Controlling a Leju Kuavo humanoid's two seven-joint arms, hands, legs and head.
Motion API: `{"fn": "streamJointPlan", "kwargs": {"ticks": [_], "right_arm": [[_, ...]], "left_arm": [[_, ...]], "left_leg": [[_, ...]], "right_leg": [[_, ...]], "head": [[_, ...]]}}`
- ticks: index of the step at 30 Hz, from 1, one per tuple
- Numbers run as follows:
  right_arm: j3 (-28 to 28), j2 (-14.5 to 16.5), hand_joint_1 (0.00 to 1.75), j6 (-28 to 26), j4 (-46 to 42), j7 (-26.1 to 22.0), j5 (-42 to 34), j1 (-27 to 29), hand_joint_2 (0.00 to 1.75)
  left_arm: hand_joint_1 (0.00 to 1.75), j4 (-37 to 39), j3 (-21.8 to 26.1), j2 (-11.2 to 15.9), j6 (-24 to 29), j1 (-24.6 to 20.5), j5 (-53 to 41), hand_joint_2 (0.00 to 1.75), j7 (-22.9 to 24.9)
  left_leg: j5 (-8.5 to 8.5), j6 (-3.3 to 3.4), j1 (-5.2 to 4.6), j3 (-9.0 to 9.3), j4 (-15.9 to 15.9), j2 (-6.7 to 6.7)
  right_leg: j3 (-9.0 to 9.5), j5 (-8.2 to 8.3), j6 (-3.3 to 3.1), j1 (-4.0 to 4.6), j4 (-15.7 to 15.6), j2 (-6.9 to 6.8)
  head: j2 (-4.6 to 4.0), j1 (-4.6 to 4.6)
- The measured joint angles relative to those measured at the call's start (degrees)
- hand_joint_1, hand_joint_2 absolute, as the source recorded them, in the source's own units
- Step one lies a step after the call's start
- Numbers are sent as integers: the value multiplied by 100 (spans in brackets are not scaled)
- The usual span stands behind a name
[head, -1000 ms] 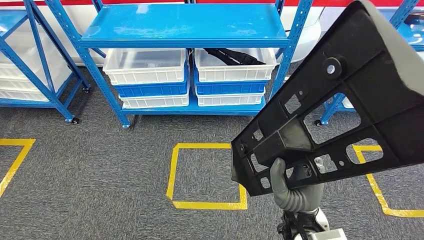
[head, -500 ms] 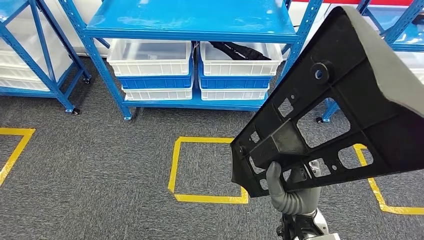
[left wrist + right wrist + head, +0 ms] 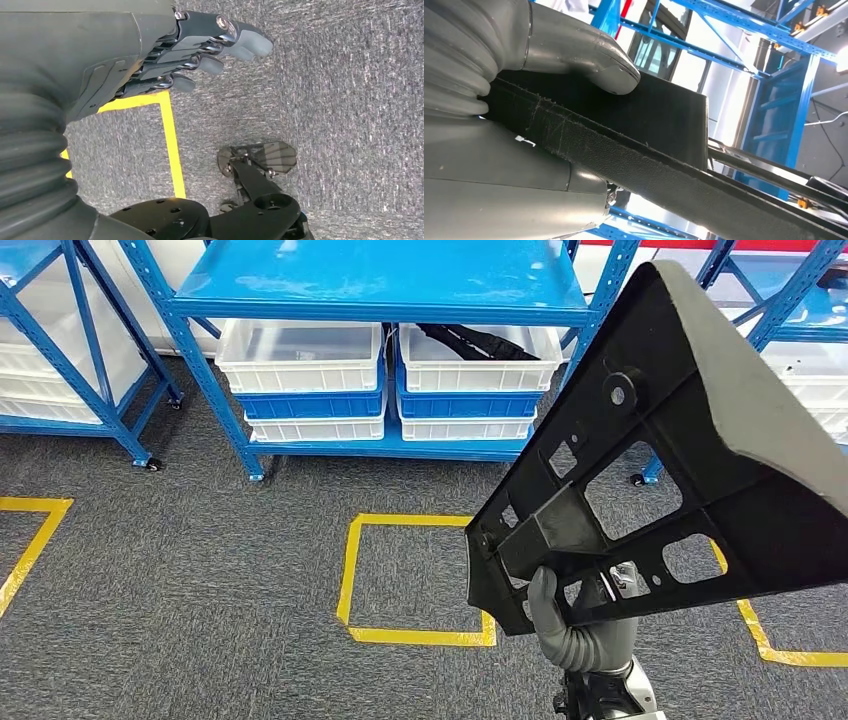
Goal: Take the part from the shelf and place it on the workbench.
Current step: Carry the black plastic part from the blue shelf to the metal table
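Right robot hand (image 3: 585,625) grips the part (image 3: 670,480) – big black plastic piece w/ ribs and cut-out openings, grey outer face along its upper edge. Part is held up in the air at the right of the head view, tilted, wide end up toward the top-right, narrow end down at the hand. Thumb wraps over the part's lower edge, fingers behind it; in the right wrist view the thick grey thumb (image 3: 589,55) presses onto the part's black textured face (image 3: 659,115), part clamped between thumb and palm.

Left robot hand (image 3: 200,47) hangs over the carpet floor (image 3: 345,100) – holds nothing, fingers lie side by side, roughly straight w/ a slight curl, not touching anything.

Blue shelf rack (image 3: 380,285) stands ahead at centre-top. On its low shelf, two stacks of white and blue bins: left stack's top bin (image 3: 300,345) looks bare inside, right stack's top bin (image 3: 480,345) has a dark black item (image 3: 470,340) in it, can't tell what exactly. More blue racks at far left (image 3: 70,350) and far right (image 3: 790,300).

Grey carpet floor has yellow tape squares – one (image 3: 415,580) right in front of the rack, partly hidden by the part; others cut off at left and right edges.
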Motion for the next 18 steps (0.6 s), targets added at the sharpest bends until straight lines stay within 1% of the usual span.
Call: {"fn": "streamJointPlan", "kwargs": {"ticks": [1,2,3,4,5,6,7,8,9,10,11,12,13,14,15,16,17,18], "right_arm": [[0,-1,175,-8,-6,2,25,3,175],[0,-3,175,-16,-11,4,47,6,175],[0,-7,175,-25,-14,6,66,12,175],[1,-10,175,-32,-15,9,85,18,175],[1,-15,175,-37,-15,12,100,29,175],[1,-20,175,-44,-15,17,111,41,175],[0,-25,175,-49,-15,22,118,52,175],[-1,-31,175,-53,-15,25,121,59,175],[-1,-36,175,-57,-15,28,124,62,175],[-1,-42,175,-58,-14,29,129,62,175],[0,-44,175,-60,-14,29,134,65,175],[0,-48,175,-63,-14,31,140,69,175],[-1,-50,175,-67,-14,33,144,74,175],[-3,-52,175,-72,-15,35,146,80,175],[-4,-56,175,-74,-15,37,149,83,175],[-5,-57,175,-76,-15,38,150,84,175],[-6,-57,175,-77,-16,38,151,86,175],[-6,-57,175,-77,-16,38,152,89,175]], "left_arm": [[0,0,0,-9,7,-2,-2,175,-1],[0,0,0,-19,10,-5,-3,175,-3],[0,0,0,-28,11,-8,-5,175,-3],[0,0,0,-32,13,-9,-6,175,-3],[0,1,0,-36,13,-8,-9,175,-3],[0,1,0,-41,13,-7,-11,175,-3],[0,2,0,-45,13,-5,-14,175,-3],[0,2,0,-50,13,-5,-16,175,-3],[0,2,0,-57,12,-6,-17,175,-3],[0,-2,0,-53,12,-7,-19,175,-3],[0,-4,0,-49,12,-9,-21,175,-3],[0,-7,0,-43,13,-8,-25,175,-3],[0,-9,0,-36,14,-3,-29,175,-3],[0,-8,0,-39,15,4,-32,175,-3],[0,-7,0,-41,15,11,-34,175,-3],[0,-5,0,-42,15,17,-34,175,-3],[0,-5,0,-43,15,17,-34,175,-3],[0,-4,0,-44,15,14,-35,175,-3]], "left_leg": [[43,44,21,24,-70,5],[89,79,52,48,-147,9],[119,90,73,55,-191,13],[135,94,81,43,-204,9],[143,82,89,25,-205,2],[152,65,100,8,-204,-8],[162,39,117,-5,-202,-25],[171,2,146,-14,-198,-48],[177,-45,177,-21,-188,-76],[177,-107,192,-32,-170,-105],[174,-168,200,-45,-146,-132],[178,-224,197,-58,-135,-153],[193,-273,190,-66,-139,-170],[215,-309,199,-70,-150,-183],[226,-338,214,-74,-160,-186],[180,-352,225,-100,-102,-160],[61,-353,229,-171,65,-120],[-121,-344,223,-291,352,-73]], "right_leg": [[-18,-32,18,-4,46,2],[-99,-119,19,1,199,5],[-236,-255,9,-14,469,10],[-410,-416,6,-28,825,14],[-589,-550,17,-51,1188,15],[-713,-621,51,-80,1437,15],[-740,-603,112,-113,1487,15],[-643,-491,198,-150,1291,15],[-449,-328,296,-194,910,18],[-257,-189,377,-224,520,40],[-114,-87,392,-244,215,65],[-34,-41,352,-247,61,86],[-30,-37,274,-227,48,103],[-39,-21,181,-211,67,97],[-43,-7,116,-201,88,82],[-56,10,69,-193,96,66],[-65,25,23,-189,95,46],[-71,36,-19,-175,93,24]], "head": [[0,6],[0,16],[0,26],[0,36],[0,37],[0,36],[0,34],[0,35],[0,37],[0,42],[0,51],[0,55],[0,57],[0,58],[0,50],[0,42],[0,31],[0,18]]}}
